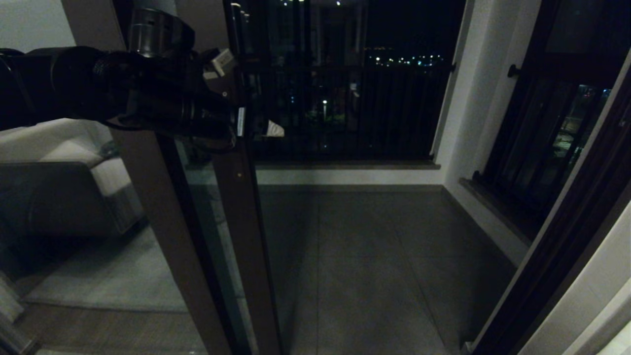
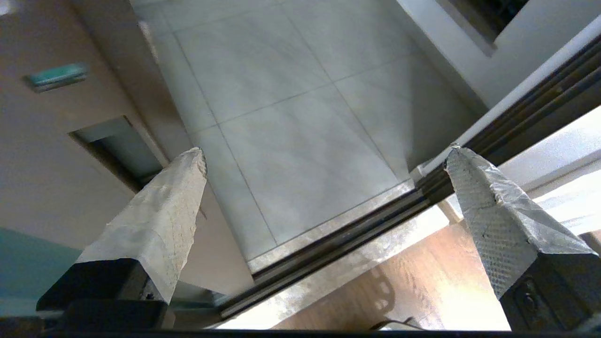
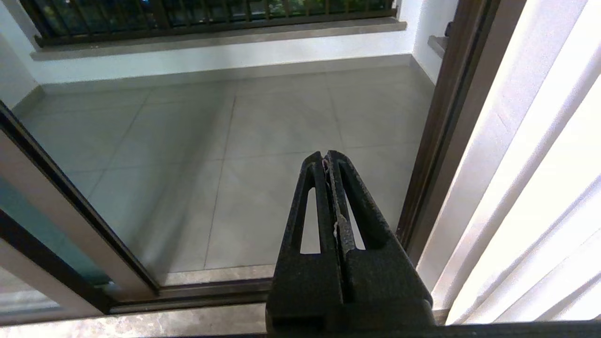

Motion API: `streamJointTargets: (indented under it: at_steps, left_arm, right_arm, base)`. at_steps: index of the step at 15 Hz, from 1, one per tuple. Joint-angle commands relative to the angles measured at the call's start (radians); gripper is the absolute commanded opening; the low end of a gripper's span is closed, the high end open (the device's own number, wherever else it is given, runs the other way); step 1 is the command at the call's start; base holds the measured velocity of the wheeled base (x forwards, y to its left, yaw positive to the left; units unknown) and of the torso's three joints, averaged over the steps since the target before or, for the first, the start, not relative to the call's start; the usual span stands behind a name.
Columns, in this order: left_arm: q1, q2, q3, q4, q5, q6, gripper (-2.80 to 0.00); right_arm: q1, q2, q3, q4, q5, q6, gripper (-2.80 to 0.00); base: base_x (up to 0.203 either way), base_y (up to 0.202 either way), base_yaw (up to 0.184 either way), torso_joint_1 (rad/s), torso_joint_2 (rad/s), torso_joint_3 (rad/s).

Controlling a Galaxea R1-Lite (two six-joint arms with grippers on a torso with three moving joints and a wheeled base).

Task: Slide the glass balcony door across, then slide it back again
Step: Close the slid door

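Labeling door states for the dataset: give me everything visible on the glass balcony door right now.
The glass balcony door is a tall glass panel in a dark brown frame, pushed to the left so the opening onto the tiled balcony stands wide. Its edge stile runs top to bottom, with a recessed slot handle seen from the left wrist. The left gripper, open, sits at the stile's edge at upper height; one finger lies against the stile face beside the slot. Its bottom meets the floor track.

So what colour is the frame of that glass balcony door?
Dark brown; the glass balcony door frame shows best in the head view.
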Motion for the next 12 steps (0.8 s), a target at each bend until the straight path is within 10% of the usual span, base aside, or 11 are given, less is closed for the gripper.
streamJointTargets:
  at_steps: [1, 12]
  left_arm:
    - [-0.004, 0.005, 0.000, 0.002, 0.004, 0.000, 0.00]
    - [0.011, -0.025, 0.026, -0.003, -0.019, 0.024, 0.00]
  right_arm:
    - [0.000, 0.001, 0.000, 0.001, 0.000, 0.000, -2.80]
    - [0.000, 0.001, 0.000, 0.001, 0.000, 0.000, -2.80]
  base:
    - [0.000, 0.000, 0.000, 0.000, 0.00, 0.000]
    - [0.000, 0.000, 0.000, 0.000, 0.00, 0.000]
